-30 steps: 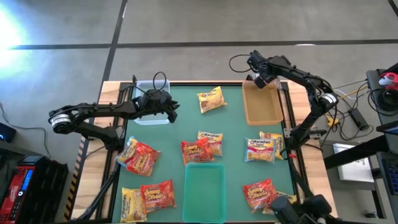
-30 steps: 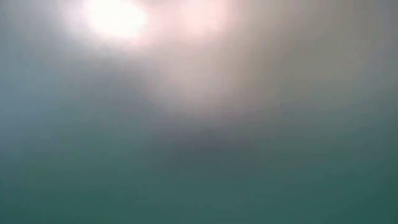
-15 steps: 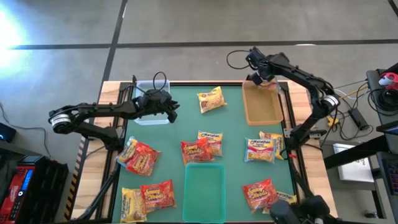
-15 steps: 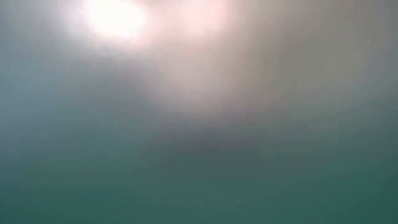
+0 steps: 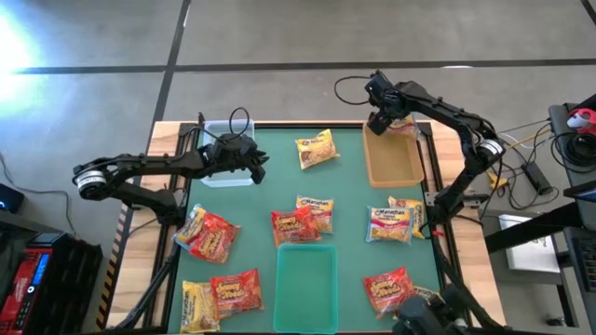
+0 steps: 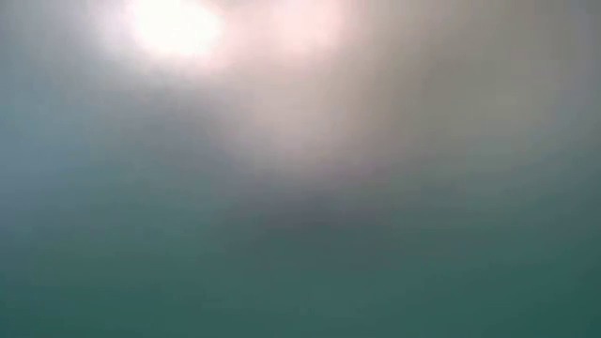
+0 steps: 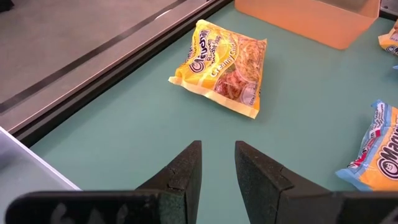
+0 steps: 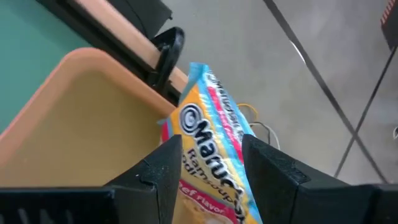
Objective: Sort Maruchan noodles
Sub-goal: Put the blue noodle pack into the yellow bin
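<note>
- The right gripper [image 5: 380, 119] is part open and empty above a pale yellow Maruchan packet [image 8: 211, 146] with a pink and blue label. The packet leans in the tray's corner beyond the two dark fingers [image 8: 163, 167], its long axis running away from the wrist.
- The gripper hangs over the far end of the brown tray [image 5: 393, 158], which sits at the table's far right corner. The tray's bare floor lies just below and nearward of the packet, and beyond that far wall the table's wooden edge and a black cable show.
- Against the earlier high views, this gripper has edged leftward along the far end of the tray; its jaws have eased apart slightly and the packet stays behind in the tray's corner.
- The left gripper [image 7: 217, 165] hovers by the clear tray [image 5: 226, 152] at the far left corner, fingers nearly together with a narrow gap and nothing between them. It has not moved.
- Straight ahead of it lies a yellow creamy chicken packet [image 7: 221, 67], flat on the green mat [image 5: 270, 186] near the far edge, closer to the left arm.
- The other packets lie loose around the green tray [image 5: 305, 284] at the near edge.
- The low view shows only blur.
</note>
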### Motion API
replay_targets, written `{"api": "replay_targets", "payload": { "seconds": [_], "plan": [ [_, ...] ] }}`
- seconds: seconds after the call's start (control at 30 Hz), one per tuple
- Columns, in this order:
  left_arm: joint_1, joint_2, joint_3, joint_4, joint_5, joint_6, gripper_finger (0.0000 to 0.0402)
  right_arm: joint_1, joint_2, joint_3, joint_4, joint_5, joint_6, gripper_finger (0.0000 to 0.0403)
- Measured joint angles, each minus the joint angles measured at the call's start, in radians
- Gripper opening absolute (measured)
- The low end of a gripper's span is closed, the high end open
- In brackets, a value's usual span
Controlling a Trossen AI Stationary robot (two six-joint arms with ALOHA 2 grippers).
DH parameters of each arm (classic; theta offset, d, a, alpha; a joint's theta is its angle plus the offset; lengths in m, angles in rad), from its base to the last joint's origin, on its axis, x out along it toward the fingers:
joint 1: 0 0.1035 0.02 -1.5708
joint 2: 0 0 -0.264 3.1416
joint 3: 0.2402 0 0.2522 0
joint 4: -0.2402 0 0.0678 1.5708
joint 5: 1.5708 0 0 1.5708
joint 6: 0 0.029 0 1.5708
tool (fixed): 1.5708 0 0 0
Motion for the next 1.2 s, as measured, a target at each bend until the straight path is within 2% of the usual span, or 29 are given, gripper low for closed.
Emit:
{"api": "replay_targets", "payload": {
  "seconds": [0.1, 0.27, 0.5, 1.0, 1.2],
  "plan": [
    [0.000, 0.000, 0.000, -0.003, 0.000, 0.000, 0.0080, 0.001, 0.019, 0.000, 0.004, 0.001, -0.028, 0.0162],
    [0.000, 0.000, 0.000, -0.003, 0.000, 0.000, 0.0080, -0.008, 0.059, 0.000, 0.004, 0.062, -0.035, 0.0179],
    [0.000, 0.000, 0.000, -0.003, 0.000, 0.000, 0.0080, -0.021, 0.102, 0.000, 0.003, 0.071, -0.035, 0.0199],
    [0.000, 0.000, -0.012, -0.004, 0.000, 0.000, 0.0080, -0.059, 0.121, 0.000, -0.038, 0.071, -0.027, 0.0198],
    [0.000, 0.000, -0.017, -0.004, 0.000, -0.001, 0.0080, -0.059, 0.147, 0.000, -0.075, 0.072, -0.016, 0.0171]
  ]
}}
